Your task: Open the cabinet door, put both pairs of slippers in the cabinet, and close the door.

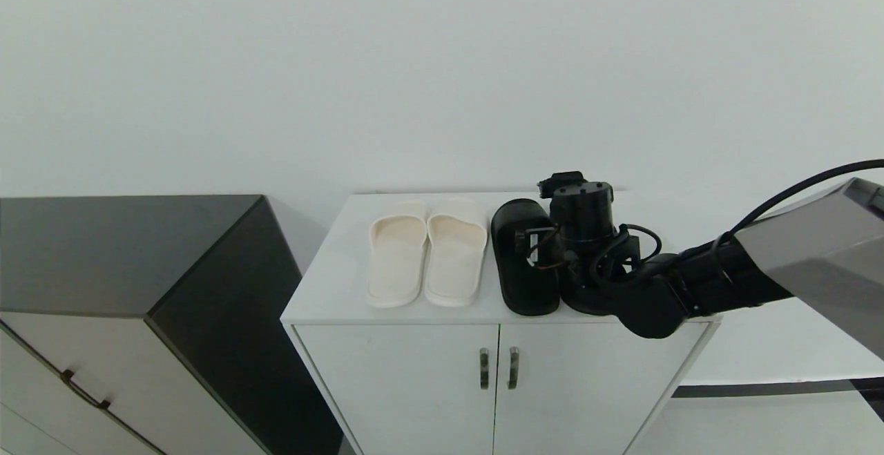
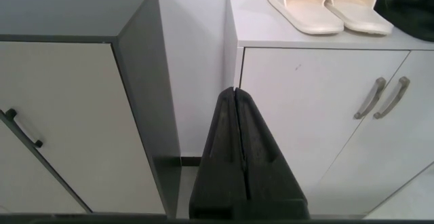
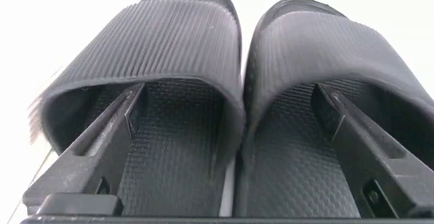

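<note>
Grasp step: right gripper (image 3: 229, 95), fingers spread, one inside each black slipper (image 3: 173, 47); left gripper (image 2: 237, 98) clenched. Next: pinch them together; doors (image 1: 414, 386) unopened.

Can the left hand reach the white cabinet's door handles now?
Probably yes: the left hand, shut, faces the cabinet front, and nothing stands between it and the handles.

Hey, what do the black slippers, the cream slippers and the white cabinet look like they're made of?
Black slippers: probably soft rubber or foam, matte, with ribbed straps and textured footbeds.
Cream slippers: likely moulded foam, matte, smooth and seamless.
Cabinet: looks like painted or laminated board, smooth satin white. Its handles seem to be brushed metal.
</note>
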Motion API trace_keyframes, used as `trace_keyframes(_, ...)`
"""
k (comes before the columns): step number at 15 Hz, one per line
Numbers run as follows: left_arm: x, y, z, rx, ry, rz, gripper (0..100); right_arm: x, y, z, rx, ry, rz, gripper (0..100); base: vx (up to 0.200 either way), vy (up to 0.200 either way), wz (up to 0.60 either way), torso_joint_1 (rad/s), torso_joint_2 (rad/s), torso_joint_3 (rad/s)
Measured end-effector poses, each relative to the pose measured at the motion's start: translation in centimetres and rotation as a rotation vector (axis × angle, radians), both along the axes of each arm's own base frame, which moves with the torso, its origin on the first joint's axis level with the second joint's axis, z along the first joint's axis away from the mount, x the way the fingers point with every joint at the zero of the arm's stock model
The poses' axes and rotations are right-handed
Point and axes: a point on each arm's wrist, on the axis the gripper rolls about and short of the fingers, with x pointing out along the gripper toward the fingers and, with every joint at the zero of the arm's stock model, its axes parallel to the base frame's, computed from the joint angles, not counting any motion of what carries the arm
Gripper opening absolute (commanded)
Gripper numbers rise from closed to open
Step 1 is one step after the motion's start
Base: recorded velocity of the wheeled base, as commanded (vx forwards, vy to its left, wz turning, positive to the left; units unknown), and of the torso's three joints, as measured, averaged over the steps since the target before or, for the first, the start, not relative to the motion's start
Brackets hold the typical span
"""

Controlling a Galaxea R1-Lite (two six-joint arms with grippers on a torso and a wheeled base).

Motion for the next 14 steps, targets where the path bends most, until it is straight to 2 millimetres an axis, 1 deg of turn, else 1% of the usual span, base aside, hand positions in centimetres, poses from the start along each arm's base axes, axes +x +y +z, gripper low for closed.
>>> trace_keyframes(4, 0.0, 0.0, 0.0, -0.002, 0.0, 0.0, 0, 1.6, 0.4, -0.4, -0.006, -0.018, -0.015, 0, 0.0, 0.0, 0.0, 0.0, 0.0, 0.0)
trace_keyframes(7, 0.0, 0.0, 0.0, -0.003, -0.001, 0.0, 0, 2.0, 0.6, -0.4, -0.007, -0.026, -0.017, 0, 0.0, 0.0, 0.0, 0.0, 0.0, 0.0)
trace_keyframes(10, 0.0, 0.0, 0.0, -0.003, -0.001, 0.001, 0, 1.4, 0.3, 0.7, -0.026, -0.045, -0.051, 0, 0.0, 0.0, 0.0, 0.0, 0.0, 0.0)
trace_keyframes(12, 0.0, 0.0, 0.0, -0.003, -0.001, 0.002, 0, 0.4, -0.1, 1.7, -0.038, -0.055, -0.059, 0, 0.0, 0.0, 0.0, 0.0, 0.0, 0.0)
trace_keyframes(14, 0.0, 0.0, 0.0, -0.003, -0.001, 0.001, 0, -1.1, -0.6, 2.6, -0.039, -0.055, -0.048, 0, 0.0, 0.0, 0.0, 0.0, 0.0, 0.0)
